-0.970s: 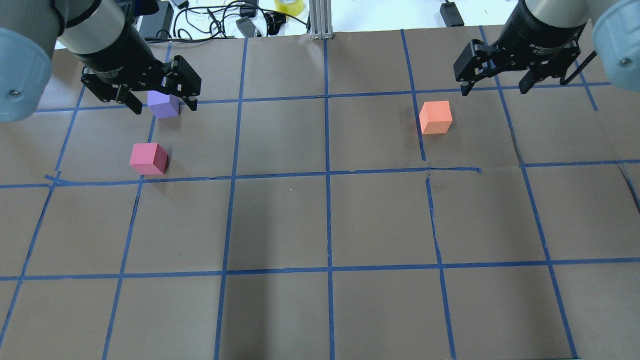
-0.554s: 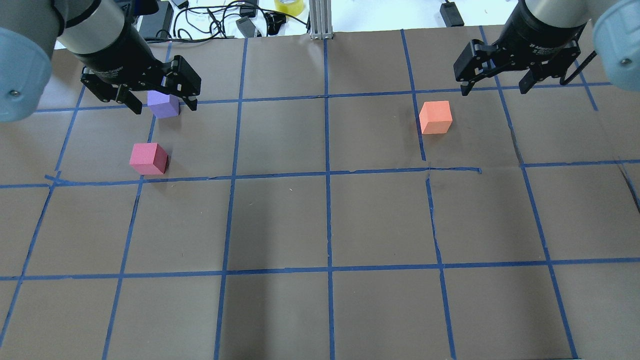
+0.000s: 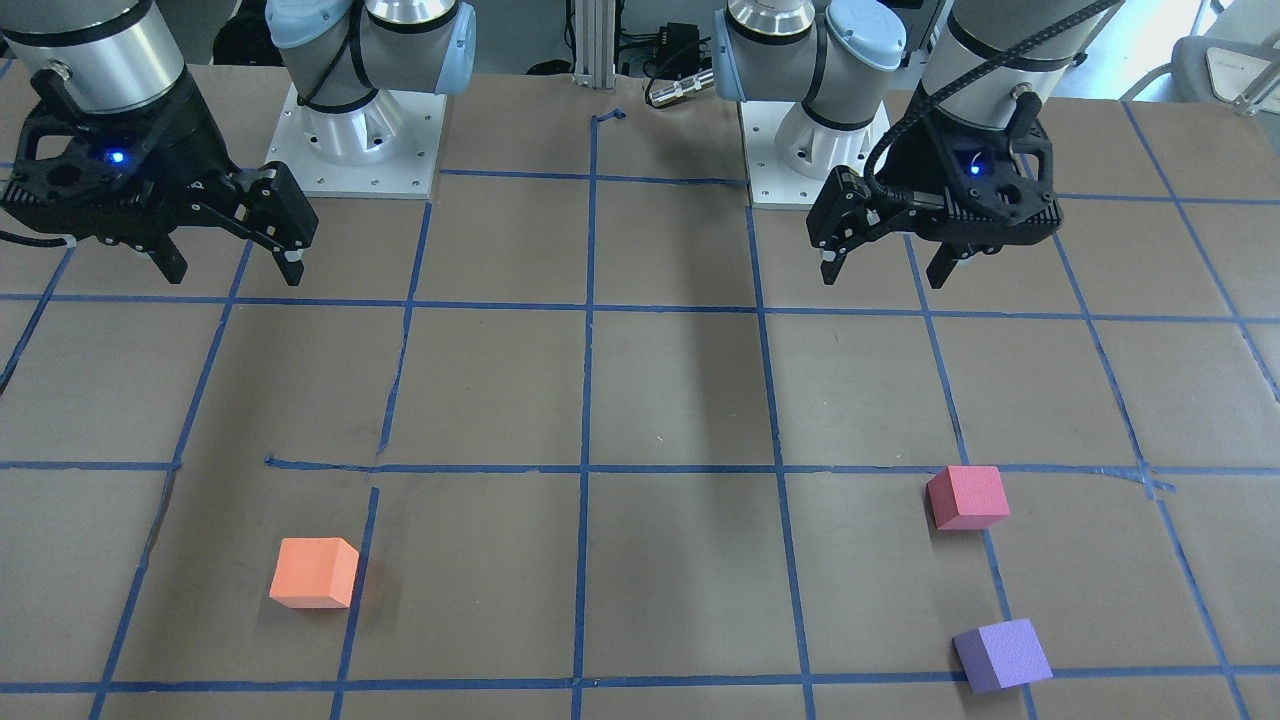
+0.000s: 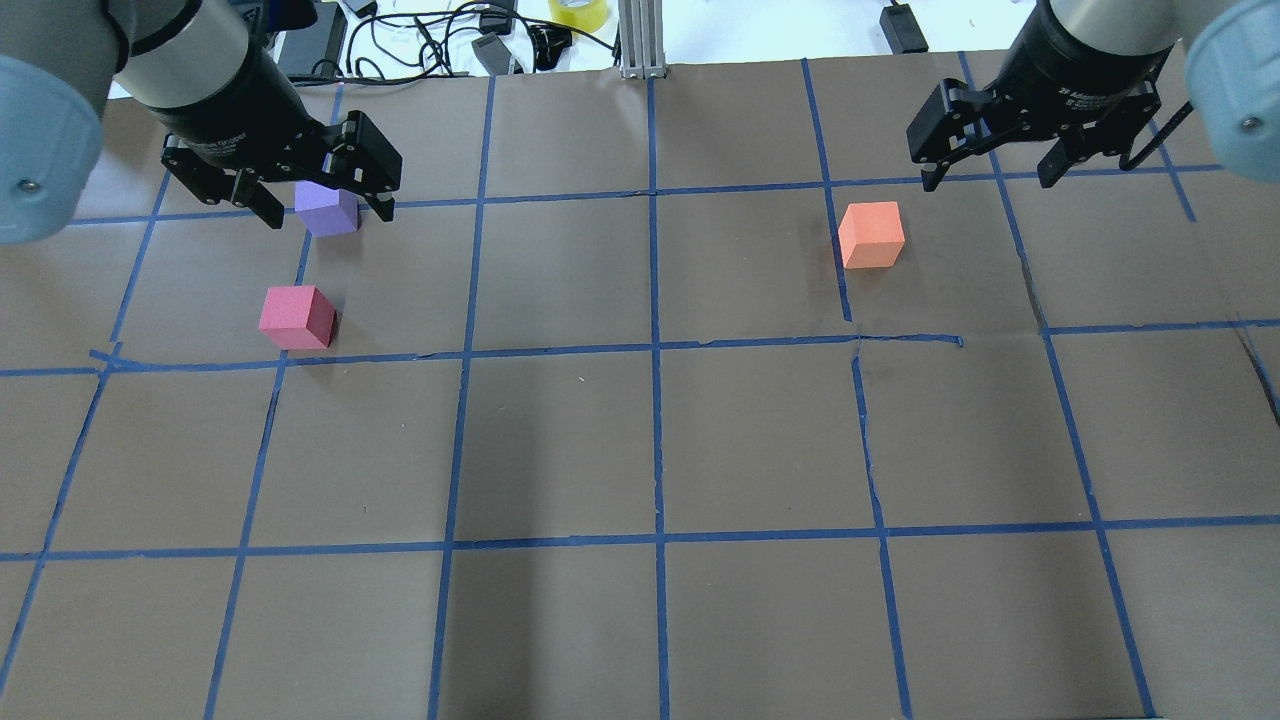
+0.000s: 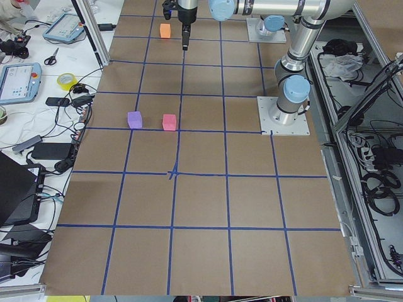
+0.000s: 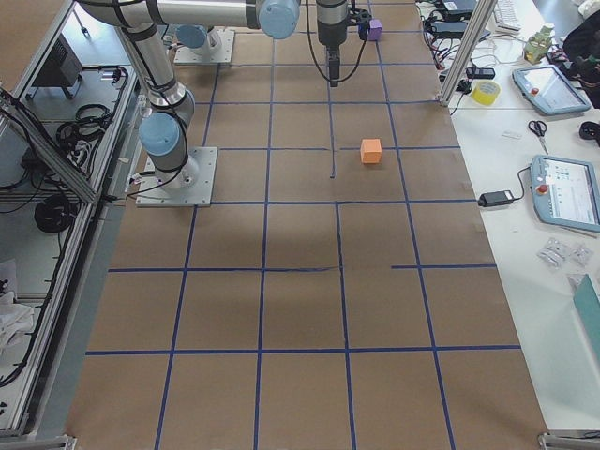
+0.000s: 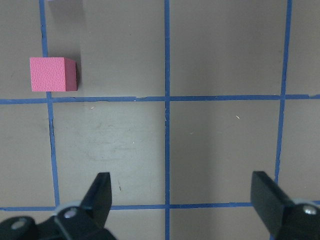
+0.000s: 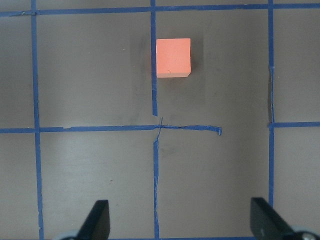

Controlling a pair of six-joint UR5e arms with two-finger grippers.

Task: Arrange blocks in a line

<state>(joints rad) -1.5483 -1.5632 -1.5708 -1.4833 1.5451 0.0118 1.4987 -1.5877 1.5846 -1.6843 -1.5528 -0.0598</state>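
Note:
Three foam blocks lie apart on the brown table. The orange block [image 3: 314, 573] [image 4: 871, 235] shows alone in the right wrist view [image 8: 173, 57]. The pinkish-red block [image 3: 967, 497] [image 4: 296, 318] shows in the left wrist view [image 7: 52, 74]. The purple block [image 3: 1002, 655] [image 4: 327, 210] lies just beyond it, towards the far edge. My left gripper [image 3: 882, 278] is open and empty, raised above the table near its base, well short of the pinkish-red block. My right gripper [image 3: 233, 277] is open and empty, raised, well short of the orange block.
Blue tape lines [image 4: 655, 350] form a grid on the table. Both arm bases [image 3: 355, 140] [image 3: 810, 150] stand at the robot's edge. A metal post [image 4: 640, 35], cables and a yellow tape roll [image 4: 578, 12] sit at the far edge.

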